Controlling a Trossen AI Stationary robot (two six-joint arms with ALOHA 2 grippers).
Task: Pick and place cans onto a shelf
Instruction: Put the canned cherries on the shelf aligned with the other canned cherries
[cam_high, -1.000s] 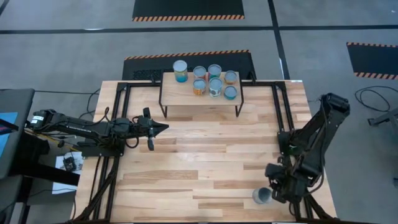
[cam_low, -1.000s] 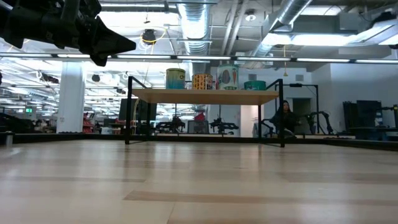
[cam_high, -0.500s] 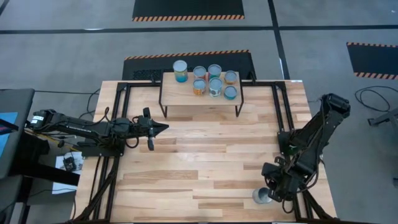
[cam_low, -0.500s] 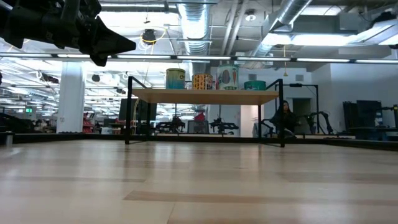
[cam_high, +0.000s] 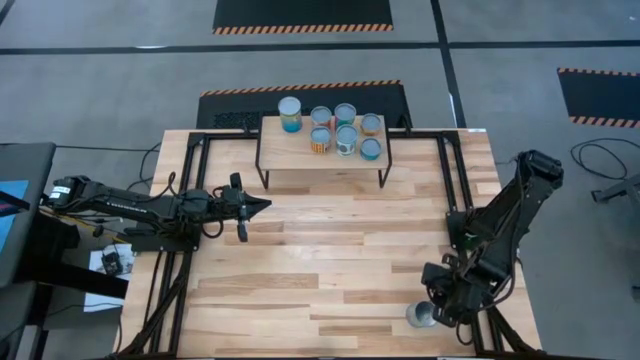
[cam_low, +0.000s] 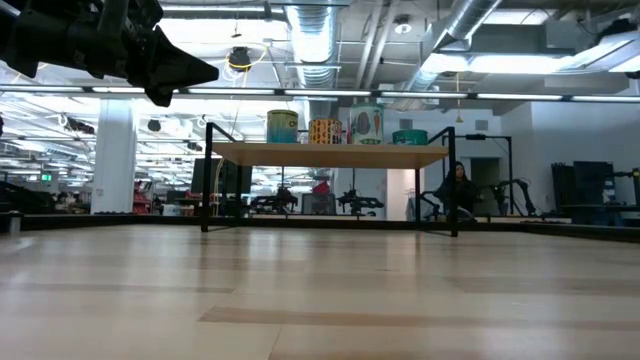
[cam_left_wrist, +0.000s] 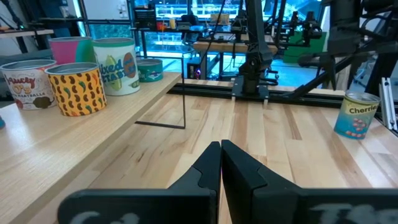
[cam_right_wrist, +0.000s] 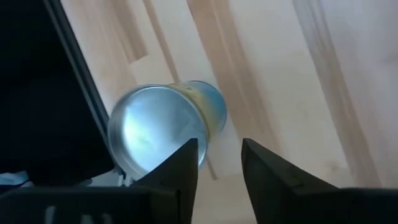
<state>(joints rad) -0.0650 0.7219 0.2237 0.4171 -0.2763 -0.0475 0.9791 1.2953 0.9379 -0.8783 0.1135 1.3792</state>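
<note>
table: wood planks | striped floor mat | person: background

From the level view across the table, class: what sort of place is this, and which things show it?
Probably a robotics lab in an industrial hall: bare ceiling ducts overhead, more black-framed benches behind the shelf, and a person seated at a far station.

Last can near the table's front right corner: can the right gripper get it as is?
Probably yes. The right gripper hangs open right beside the can, with nothing between them.
</note>
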